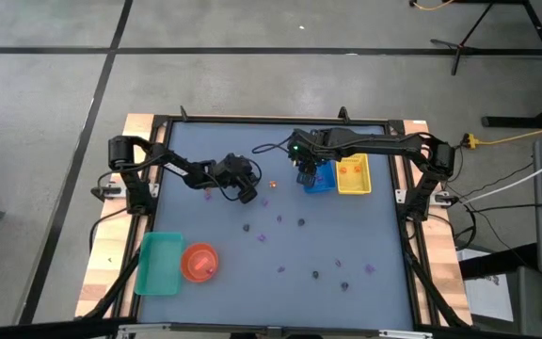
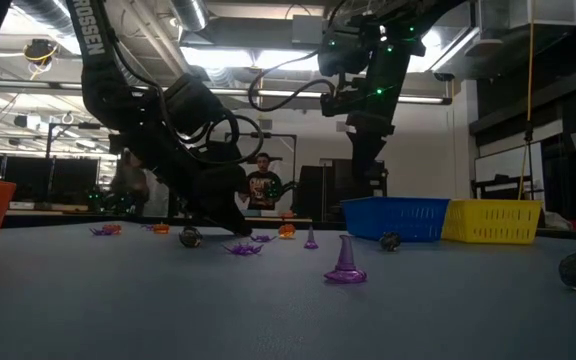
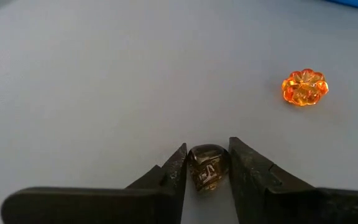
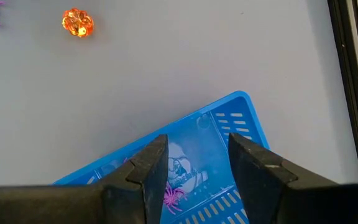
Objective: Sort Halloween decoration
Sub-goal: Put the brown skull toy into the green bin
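1. Left gripper (image 3: pixel 207 163) is down on the counter (image 1: pixel 346 235), left of centre. Its jaws sit on either side of a dark skull-shaped bead (image 3: pixel 207 167), pads touching or nearly so. I read it as gripping, not yet lifted.
2. Doing it well: finish the squeeze before any lift, since the bead is rounded and slick-looking and could squirt forward out of the tips. Lift straight up, no drag.
3. The bead is roughly as wide as it is tall, so no real long axis. Its domed top points away from the wrist, and the carved face shows toward the camera in the left wrist view.
4. An orange pumpkin bead (image 3: pixel 304 87) lies near but well clear of the jaws, flat on the counter. It is round, so no axis worth naming either.
5. Right gripper (image 4: pixel 197 163) hangs above the blue tray (image 4: pixel 229 118), jaws open and empty. A purple spider piece (image 4: pixel 174 194) already lies in that tray.
6. The yellow tray (image 1: pixel 354 181) touches the blue one on its right. Green tray (image 1: pixel 158 264) and orange bowl (image 1: pixel 199 261) sit at the front left.
7. Which tray takes dark beads is a guess. Blue looks likely, so watch for the right arm parked over it.
8. More beads are scattered across the front of the counter, so plenty remains.
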Robot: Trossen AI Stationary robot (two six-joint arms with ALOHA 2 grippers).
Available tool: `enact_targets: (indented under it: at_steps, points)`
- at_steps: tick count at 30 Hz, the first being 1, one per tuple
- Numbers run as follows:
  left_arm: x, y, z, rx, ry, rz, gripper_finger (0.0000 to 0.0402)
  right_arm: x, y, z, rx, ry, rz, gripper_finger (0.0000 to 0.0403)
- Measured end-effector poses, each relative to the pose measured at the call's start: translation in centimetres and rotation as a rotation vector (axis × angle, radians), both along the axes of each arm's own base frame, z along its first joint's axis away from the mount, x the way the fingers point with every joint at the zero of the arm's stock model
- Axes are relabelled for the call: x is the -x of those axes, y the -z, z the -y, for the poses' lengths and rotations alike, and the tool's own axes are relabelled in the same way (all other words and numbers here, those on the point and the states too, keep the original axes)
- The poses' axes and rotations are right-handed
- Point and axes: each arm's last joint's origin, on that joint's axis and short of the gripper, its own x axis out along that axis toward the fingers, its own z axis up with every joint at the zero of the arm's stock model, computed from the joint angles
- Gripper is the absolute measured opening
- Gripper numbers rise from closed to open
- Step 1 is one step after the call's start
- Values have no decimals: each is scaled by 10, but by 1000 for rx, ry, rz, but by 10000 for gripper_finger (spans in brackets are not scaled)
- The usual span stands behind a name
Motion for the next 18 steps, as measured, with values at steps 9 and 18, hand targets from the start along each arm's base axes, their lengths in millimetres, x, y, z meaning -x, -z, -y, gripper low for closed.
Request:
enact_targets:
  at_steps: [9, 18]
  points:
    - [0, 0, 0, 0, 0, 0, 76, 0, 0, 0, 0, 0, 0, 167]
    - [0, 0, 0, -4, -1, 11, 75, 0, 0, 0, 0, 0, 0, 167]
